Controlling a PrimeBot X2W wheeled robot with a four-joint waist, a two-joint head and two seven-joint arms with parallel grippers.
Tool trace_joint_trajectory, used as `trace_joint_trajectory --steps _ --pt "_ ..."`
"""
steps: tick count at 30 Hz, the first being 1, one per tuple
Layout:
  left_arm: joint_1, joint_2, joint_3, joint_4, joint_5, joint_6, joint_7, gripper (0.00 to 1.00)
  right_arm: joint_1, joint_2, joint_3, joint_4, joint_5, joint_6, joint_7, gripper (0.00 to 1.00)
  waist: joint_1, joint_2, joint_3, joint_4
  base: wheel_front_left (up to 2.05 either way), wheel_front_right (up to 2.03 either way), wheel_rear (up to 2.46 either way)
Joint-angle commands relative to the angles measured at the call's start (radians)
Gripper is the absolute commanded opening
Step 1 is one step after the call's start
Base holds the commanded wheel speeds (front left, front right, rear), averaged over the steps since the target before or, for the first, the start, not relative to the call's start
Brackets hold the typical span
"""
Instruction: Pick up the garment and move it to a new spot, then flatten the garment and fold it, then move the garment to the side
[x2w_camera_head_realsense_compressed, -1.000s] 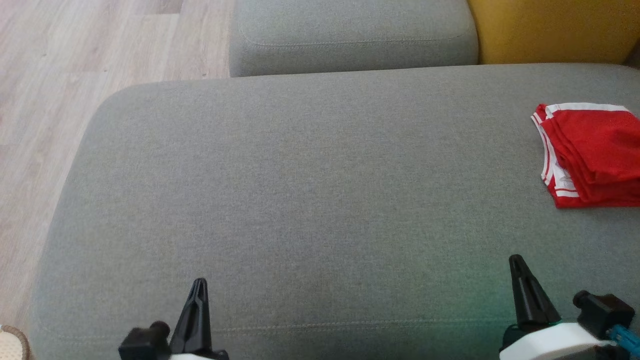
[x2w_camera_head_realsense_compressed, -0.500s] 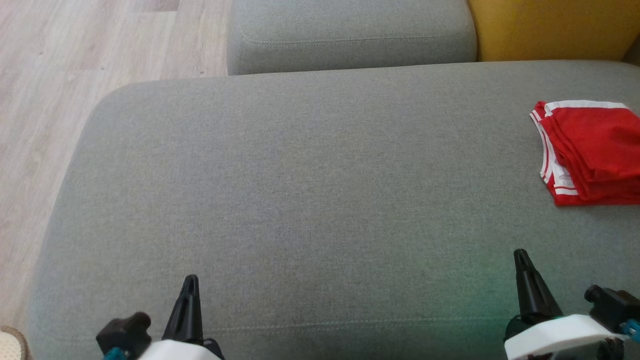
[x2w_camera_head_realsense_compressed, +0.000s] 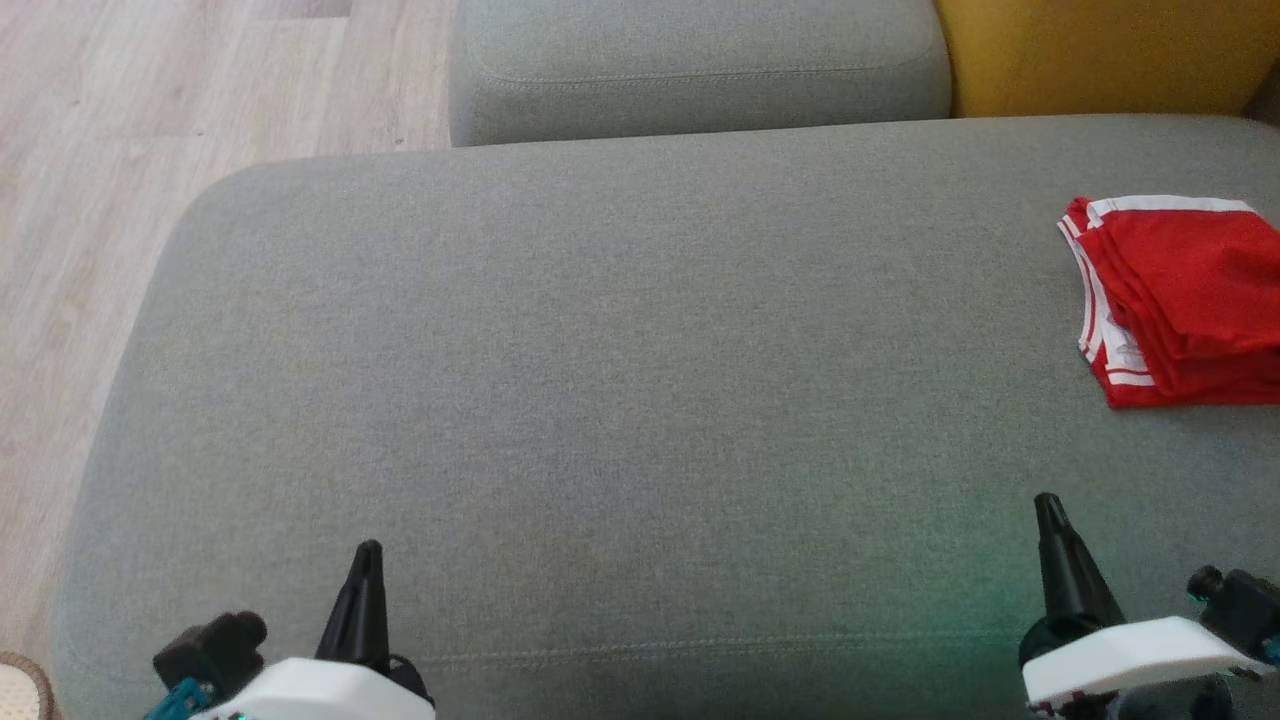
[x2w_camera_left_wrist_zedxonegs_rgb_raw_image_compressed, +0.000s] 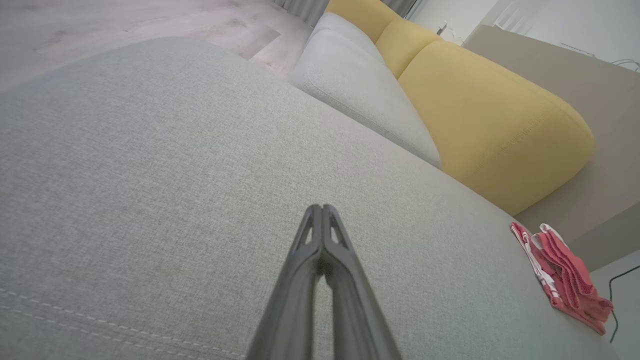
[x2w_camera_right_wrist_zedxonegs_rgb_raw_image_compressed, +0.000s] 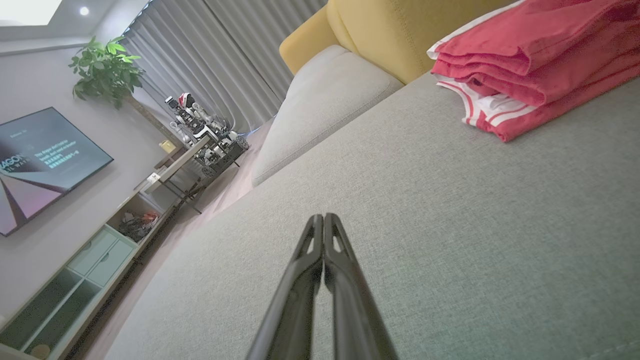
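Spreading a touch wider than a second ago: catching the left gripper (x2w_camera_head_realsense_compressed: 367, 548) further out to the left, low in the head view, with more of its white wrist housing on show, and the right gripper (x2w_camera_head_realsense_compressed: 1046, 500) nudged out to the right. Noting a small shift of the whole head picture too, so putting part of that down to the camera.

Pinched tight on both sides. On the left, pressed together to a single point and holding nothing. Same story on the right: closed tip to tip, nothing between. Poised over the grey seat cushion (x2w_camera_head_realsense_compressed: 620, 350) close to its front seam (x2w_camera_head_realsense_compressed: 700, 650), well apart from one another; hard to say whether touching the fabric or just clear of it.

Over to the garment (x2w_camera_head_realsense_compressed: 1185, 300): folded into a neat red stack with white stripes along its edge, lying on the seat cushion at the far right, cut off by the head view's right edge. Well clear of both grippers, nearer the right one. Seen from the right wrist view as layered folds lying flat in front of the yellow back cushion (x2w_camera_head_realsense_compressed: 1100, 50).

Behind the seat, taking in a grey back cushion (x2w_camera_head_realsense_compressed: 700, 60) butted up against the yellow one. Off to the left, pale wood floor (x2w_camera_head_realsense_compressed: 150, 100). Further off in the right wrist view, picking out a television (x2w_camera_right_wrist_zedxonegs_rgb_raw_image_compressed: 40, 160), a leafy plant (x2w_camera_right_wrist_zedxonegs_rgb_raw_image_compressed: 102, 70) and grey curtains (x2w_camera_right_wrist_zedxonegs_rgb_raw_image_compressed: 225, 60).
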Motion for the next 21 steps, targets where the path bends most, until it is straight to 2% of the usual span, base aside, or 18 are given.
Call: trace_joint_trajectory --steps 1,21 --pt "-0.062 0.011 0.032 -0.026 -0.028 -0.007 0.003 0.0 -0.064 -0.014 0.001 -0.028 0.029 0.0 0.005 0.0 0.0 0.0 0.0 0.0 0.0 0.0 0.0" --pt "-0.117 0.013 0.088 0.019 -0.285 -0.058 0.056 0.0 -0.102 -0.017 -0.004 -0.006 0.268 0.0 0.062 0.0 0.0 0.0 0.009 -0.007 0.0 0.0 0.0"
